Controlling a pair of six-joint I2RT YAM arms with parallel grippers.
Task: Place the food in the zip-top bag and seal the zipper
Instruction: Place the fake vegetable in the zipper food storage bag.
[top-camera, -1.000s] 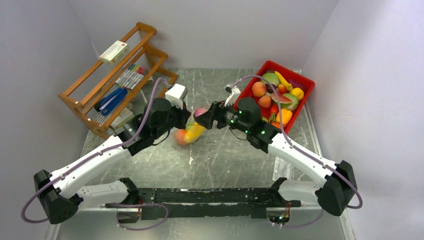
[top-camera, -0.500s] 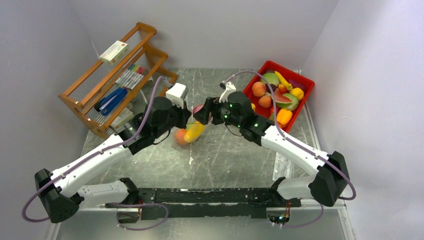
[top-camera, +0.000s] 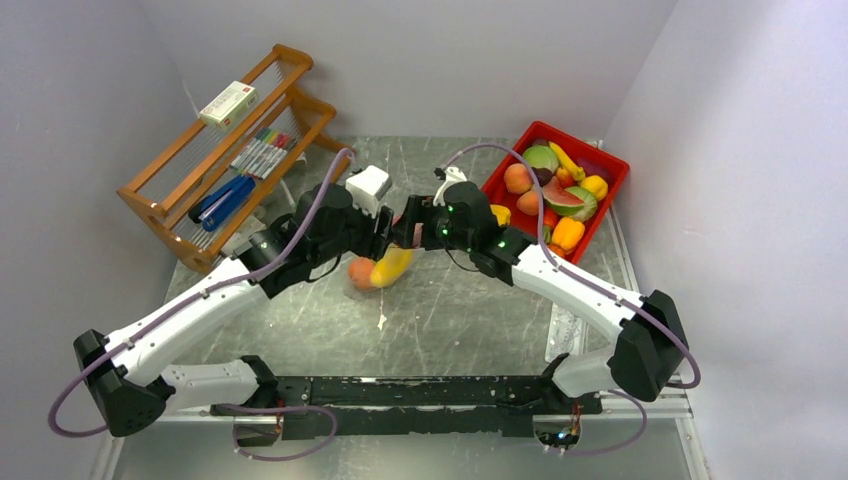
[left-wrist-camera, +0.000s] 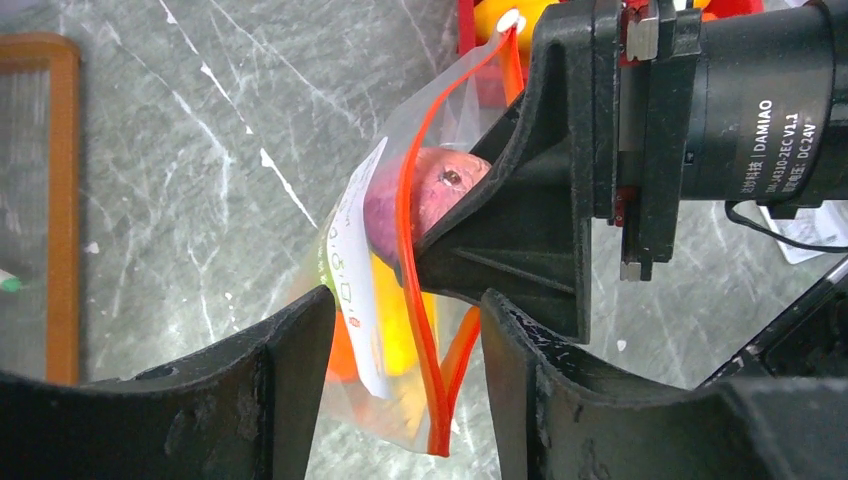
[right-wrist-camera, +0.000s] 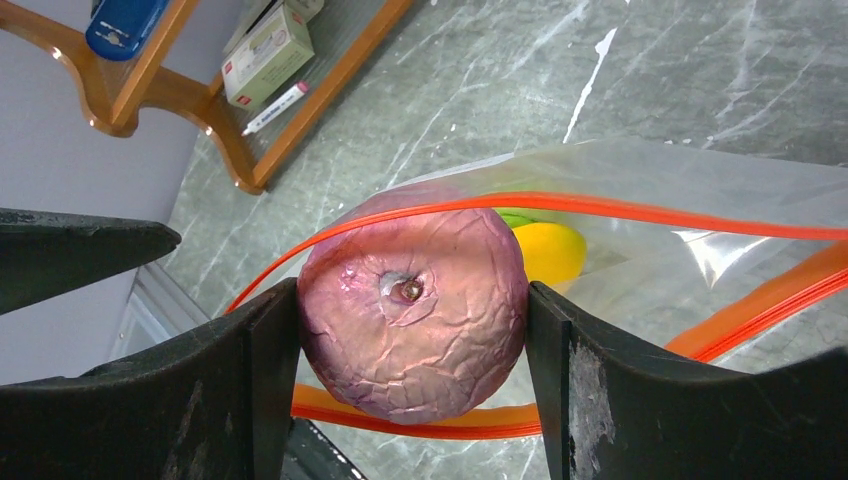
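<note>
Zip-top bag (left-wrist-camera: 445, 120) lies on the table (top-camera: 440, 310) nr the middle, a bit toward the far edge, btwn the tips of the two arms. Its mouth gapes. The two zipper (right-wrist-camera: 640, 206) strips stand apart, one running over the top of the purple fruit (right-wrist-camera: 415, 335), the other under it, so the fruit sits in the mouth, not fully inside.

Right end effector (right-wrist-camera: 412, 300) is clenched on that purple fruit, w/ a finger pressed to each side. Left end effector (left-wrist-camera: 407, 300) is released, jaws wide, w/ one end of the bag and its white label (left-wrist-camera: 358, 290) in the gap btwn them. Can't tell if either finger touches the plastic.

Inside the bag: a yellow piece (right-wrist-camera: 545, 250), an orange piece (top-camera: 360, 273) and a green piece (right-wrist-camera: 520, 217), mostly hidden.

Rest of the food (top-camera: 548, 195) is heaped in a red bin (top-camera: 590, 148) at the table's far right corner. Wooden rack (top-camera: 290, 55) stands at the far left corner.
</note>
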